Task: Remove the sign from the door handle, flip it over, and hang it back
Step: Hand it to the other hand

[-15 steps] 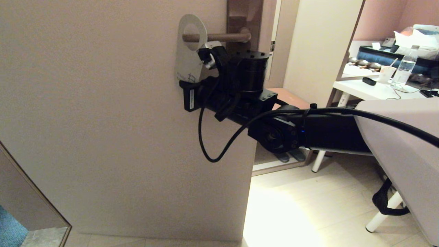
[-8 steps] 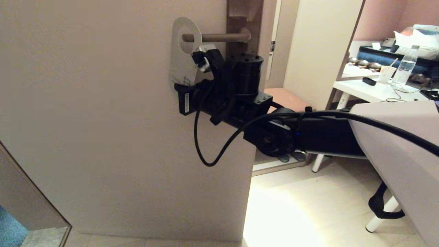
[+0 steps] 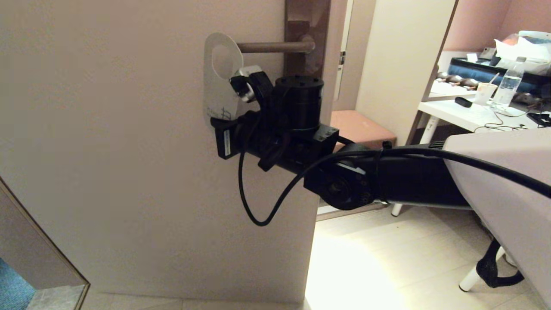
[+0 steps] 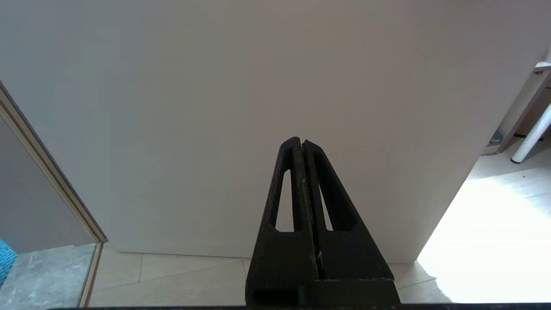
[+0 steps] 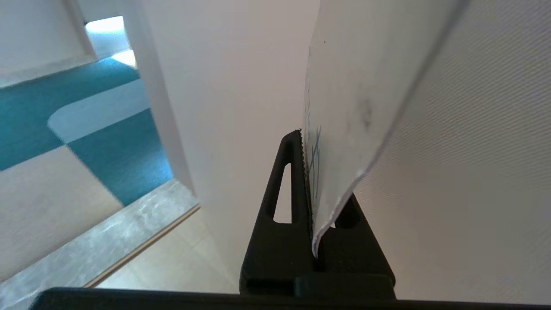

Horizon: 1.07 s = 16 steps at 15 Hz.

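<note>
Right claw is clamped on the lower part of the sign, white face toward the robot; the sign's oval hole sits just clear of the free tip of the door handle, which lies up and to the claw's right. In the right wrist view the card is pinched edge-on between the fingers.

Step in hand, as judged: carry the sign away from the door and flip it. Advice: back off from the door face before rolling the wrist (the card's far edge looks very near the panel), and keep the grip low so the hole is free for rehanging.

Open room lies to the claw's left along the bare door; backplate and door edge crowd the right.

Left claw parked, fingers pressed together, empty.
</note>
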Available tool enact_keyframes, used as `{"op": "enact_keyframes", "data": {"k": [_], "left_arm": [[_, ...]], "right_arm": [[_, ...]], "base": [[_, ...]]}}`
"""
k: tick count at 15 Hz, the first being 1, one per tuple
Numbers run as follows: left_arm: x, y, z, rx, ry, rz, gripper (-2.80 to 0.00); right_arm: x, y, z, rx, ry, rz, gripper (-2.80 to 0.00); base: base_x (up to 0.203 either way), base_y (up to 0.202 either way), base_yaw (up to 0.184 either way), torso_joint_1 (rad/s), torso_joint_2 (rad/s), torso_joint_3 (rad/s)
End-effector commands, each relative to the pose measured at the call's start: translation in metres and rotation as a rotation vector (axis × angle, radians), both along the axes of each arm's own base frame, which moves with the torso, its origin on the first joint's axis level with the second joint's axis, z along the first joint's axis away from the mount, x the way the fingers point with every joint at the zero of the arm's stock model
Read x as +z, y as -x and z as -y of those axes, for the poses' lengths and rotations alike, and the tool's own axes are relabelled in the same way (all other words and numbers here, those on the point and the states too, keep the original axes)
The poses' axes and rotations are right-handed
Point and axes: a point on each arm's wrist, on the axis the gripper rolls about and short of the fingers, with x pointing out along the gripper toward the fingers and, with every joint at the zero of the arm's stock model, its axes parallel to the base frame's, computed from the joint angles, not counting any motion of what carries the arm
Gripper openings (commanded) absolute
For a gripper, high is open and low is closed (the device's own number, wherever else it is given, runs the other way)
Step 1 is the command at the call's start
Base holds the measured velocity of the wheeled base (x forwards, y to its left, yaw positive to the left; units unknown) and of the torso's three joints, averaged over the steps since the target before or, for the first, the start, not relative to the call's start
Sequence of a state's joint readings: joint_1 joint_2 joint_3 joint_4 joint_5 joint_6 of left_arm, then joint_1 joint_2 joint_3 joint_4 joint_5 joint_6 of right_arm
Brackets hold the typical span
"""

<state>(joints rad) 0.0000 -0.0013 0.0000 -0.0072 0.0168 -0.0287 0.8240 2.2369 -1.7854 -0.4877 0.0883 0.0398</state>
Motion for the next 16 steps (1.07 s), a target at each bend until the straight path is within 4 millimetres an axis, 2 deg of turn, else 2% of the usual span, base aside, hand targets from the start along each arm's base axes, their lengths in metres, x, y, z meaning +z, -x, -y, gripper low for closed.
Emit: {"op": "enact_keyframes", "data": {"k": [1, 11, 16], "left_arm": [[0.000, 0.000, 0.000, 0.000, 0.000, -0.001, -2.80], [0.000, 0.000, 0.000, 0.000, 0.000, -0.001, -2.80], [0.000, 0.000, 0.000, 0.002, 0.000, -0.001, -2.80]], "right_arm": [[0.008, 0.008, 0.003, 0.008, -0.006, 0.005, -2.80], [0.018, 0.060, 0.040, 0.002, 0.046, -0.008, -2.80], [0.026, 0.076, 0.058, -0.057, 0.049, -0.010, -2.80]], "base": [[0.000, 0.000, 0.000, 0.000, 0.00, 0.000], [0.000, 0.000, 0.000, 0.000, 0.00, 0.000], [0.000, 0.000, 0.000, 0.000, 0.00, 0.000]]}}
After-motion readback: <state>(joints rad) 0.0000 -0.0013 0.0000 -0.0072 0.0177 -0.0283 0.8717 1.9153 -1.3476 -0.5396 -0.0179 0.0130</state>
